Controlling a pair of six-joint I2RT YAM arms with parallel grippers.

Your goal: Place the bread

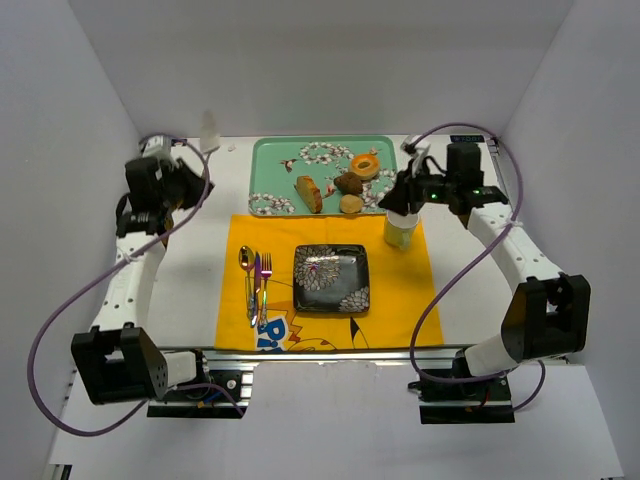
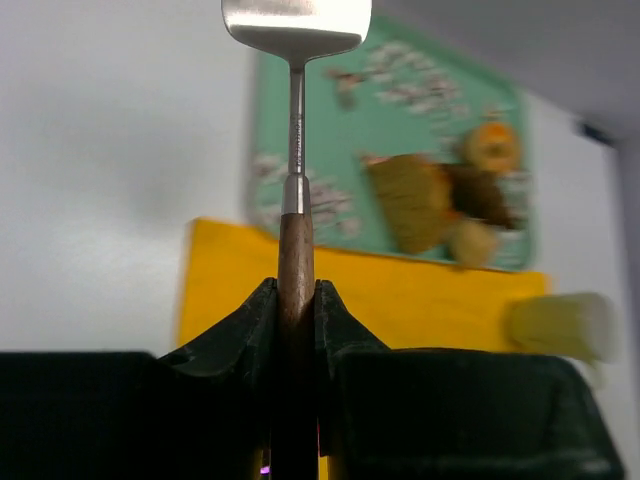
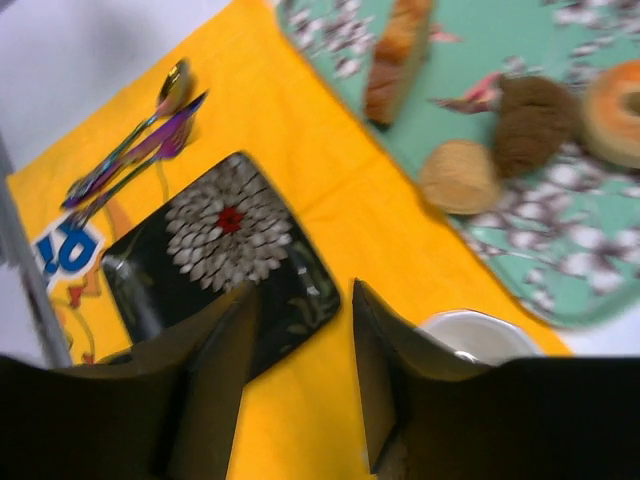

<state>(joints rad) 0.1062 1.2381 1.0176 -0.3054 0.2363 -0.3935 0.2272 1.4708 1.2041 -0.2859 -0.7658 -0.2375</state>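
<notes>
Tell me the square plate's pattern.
The plate is black with white flowers; right wrist view shows it best.

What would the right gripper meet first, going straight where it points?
Likely the black plate, whose corner shows inside the open right gripper, or the yellow placemat beside it; depth is unclear.

Right gripper (image 3: 305, 300) spread wide — bread (image 3: 615, 110) on tray (image 3: 500, 40).

Plain white walls (image 1: 320, 60) close in the white table (image 1: 190, 300) at the back and on both sides, under soft, even light
</notes>
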